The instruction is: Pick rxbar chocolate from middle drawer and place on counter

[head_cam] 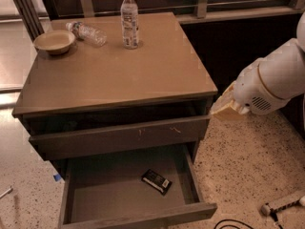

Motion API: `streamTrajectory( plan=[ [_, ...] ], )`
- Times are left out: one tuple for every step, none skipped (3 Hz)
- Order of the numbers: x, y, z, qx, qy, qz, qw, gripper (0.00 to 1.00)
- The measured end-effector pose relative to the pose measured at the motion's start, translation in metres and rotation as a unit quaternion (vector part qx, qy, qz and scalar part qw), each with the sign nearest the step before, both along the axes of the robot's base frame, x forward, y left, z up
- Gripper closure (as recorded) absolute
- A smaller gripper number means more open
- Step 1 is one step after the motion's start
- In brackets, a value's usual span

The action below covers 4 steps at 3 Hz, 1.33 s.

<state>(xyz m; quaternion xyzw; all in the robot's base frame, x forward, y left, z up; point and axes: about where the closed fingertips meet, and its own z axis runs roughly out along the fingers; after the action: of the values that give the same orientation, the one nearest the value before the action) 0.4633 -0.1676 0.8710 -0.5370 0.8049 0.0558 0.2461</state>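
Note:
The rxbar chocolate (pixel 156 181) is a small black wrapped bar with a pale label. It lies flat on the bottom of the open middle drawer (pixel 95 192), right of centre. The counter (pixel 124 75) is the broad grey-brown top of the cabinet. My gripper (pixel 225 107) is at the end of the white arm (pixel 274 80), right of the cabinet, beside the counter's front right corner and well above the drawer. It holds nothing that I can see.
On the counter's far side stand an upright water bottle (pixel 129 19), a lying water bottle (pixel 87 32) and a tan bowl (pixel 54 42). The upper drawer (pixel 119 138), with small scratches, is slightly open. A tool (pixel 281 205) and cable (pixel 231 223) lie on the speckled floor at right.

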Motion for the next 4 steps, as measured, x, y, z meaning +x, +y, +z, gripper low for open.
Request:
streamTrajectory(
  plan=[
    [0.0, 0.002, -0.014, 0.007, -0.004, -0.012, 0.9999, 1.0],
    [-0.007, 0.017, -0.068, 0.032, 0.003, -0.039, 0.9987, 1.0],
    [-0.01, 0.045, -0.142, 0.066, 0.028, -0.055, 0.9959, 1.0],
    [0.005, 0.079, -0.209, 0.098, 0.037, -0.058, 0.9927, 1.0]
  ],
)
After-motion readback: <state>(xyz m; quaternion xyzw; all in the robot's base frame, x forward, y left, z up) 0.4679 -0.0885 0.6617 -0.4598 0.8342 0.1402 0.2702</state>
